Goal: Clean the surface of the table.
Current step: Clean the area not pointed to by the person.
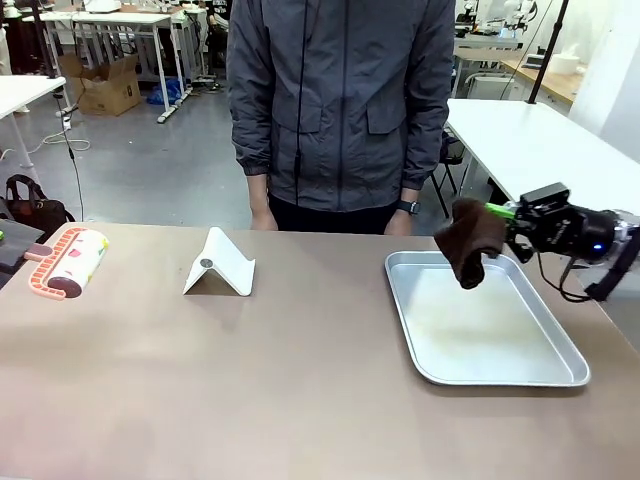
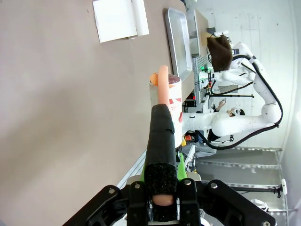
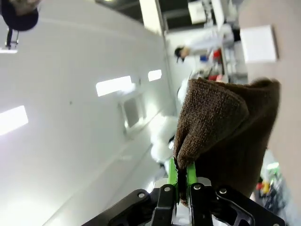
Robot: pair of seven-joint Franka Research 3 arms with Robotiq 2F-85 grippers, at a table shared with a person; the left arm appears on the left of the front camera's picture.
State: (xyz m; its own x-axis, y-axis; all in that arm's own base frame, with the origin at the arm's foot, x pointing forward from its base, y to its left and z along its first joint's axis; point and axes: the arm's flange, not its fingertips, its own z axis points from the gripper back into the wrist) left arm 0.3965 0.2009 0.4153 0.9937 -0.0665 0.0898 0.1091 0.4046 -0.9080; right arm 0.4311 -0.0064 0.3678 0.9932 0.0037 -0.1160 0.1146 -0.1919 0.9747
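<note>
Left tool (image 2: 162, 207): pinching lint roller (image 1: 70, 262) handle, at surface (image 1: 250, 380) left edge.
Right tool (image 1: 497, 212): pinching brown cloth (image 1: 470, 240) above tray (image 1: 500, 378) far corner.

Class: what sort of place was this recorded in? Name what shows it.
Most likely a robotics lab or workshop: a white robot arm at the brownish table, a white worktable behind, and a cardboard box on the floor.

Bright, even overhead light — soft shadows on the table (image 1: 300, 400), wrist views edge-warped.
</note>
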